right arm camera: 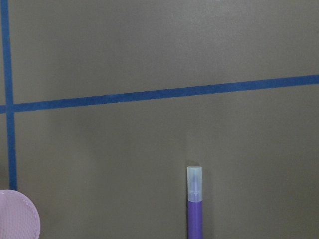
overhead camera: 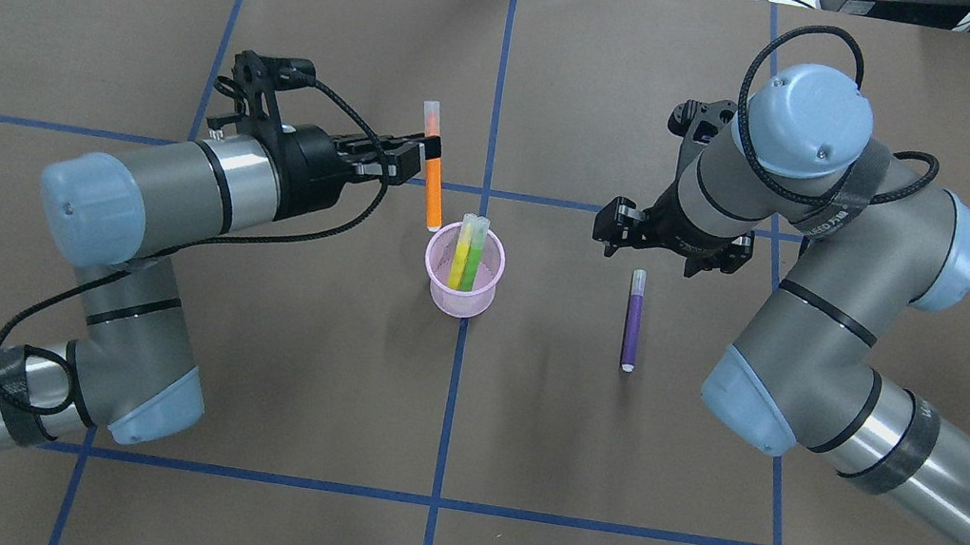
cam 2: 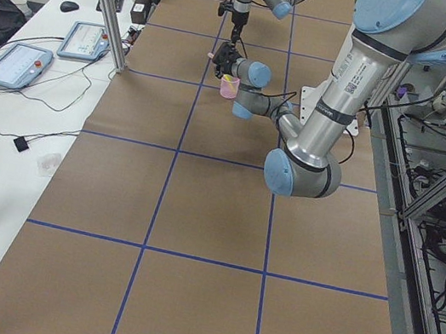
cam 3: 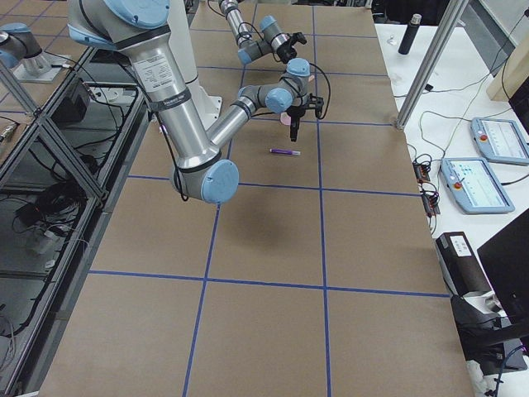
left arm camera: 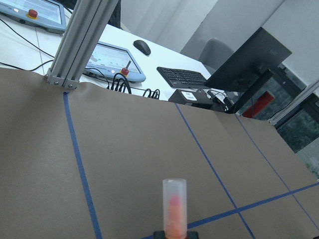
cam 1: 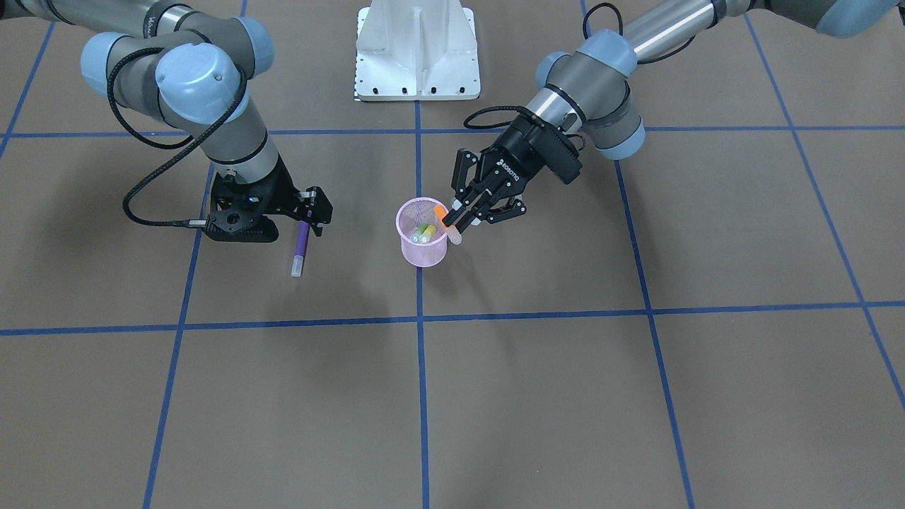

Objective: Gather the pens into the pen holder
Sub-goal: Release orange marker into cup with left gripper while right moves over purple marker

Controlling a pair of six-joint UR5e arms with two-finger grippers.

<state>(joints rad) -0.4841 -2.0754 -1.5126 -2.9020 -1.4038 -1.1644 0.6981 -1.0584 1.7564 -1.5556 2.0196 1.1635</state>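
Observation:
The pink mesh pen holder (overhead camera: pixel 462 286) stands at the table's middle, with a green and a yellow-green pen (overhead camera: pixel 469 251) upright inside. My left gripper (overhead camera: pixel 429 151) is shut on an orange pen (overhead camera: pixel 432 197). It holds that pen tilted, its lower end close to the holder's rim (cam 1: pixel 447 212). In the left wrist view the orange pen's pale cap (left arm camera: pixel 174 199) points away. A purple pen (overhead camera: pixel 633 319) lies flat on the table to the holder's right. My right gripper (overhead camera: pixel 672 243) hovers open above it, not touching it. The purple pen (right arm camera: pixel 195 209) fills the bottom of the right wrist view.
Blue tape lines (overhead camera: pixel 451 402) divide the brown table into squares. The white robot base plate (cam 1: pixel 417 49) sits at the robot's edge. A bench with touch panels (cam 2: pixel 16 66), cables and aluminium posts (cam 3: pixel 430 66) borders the table's far side.

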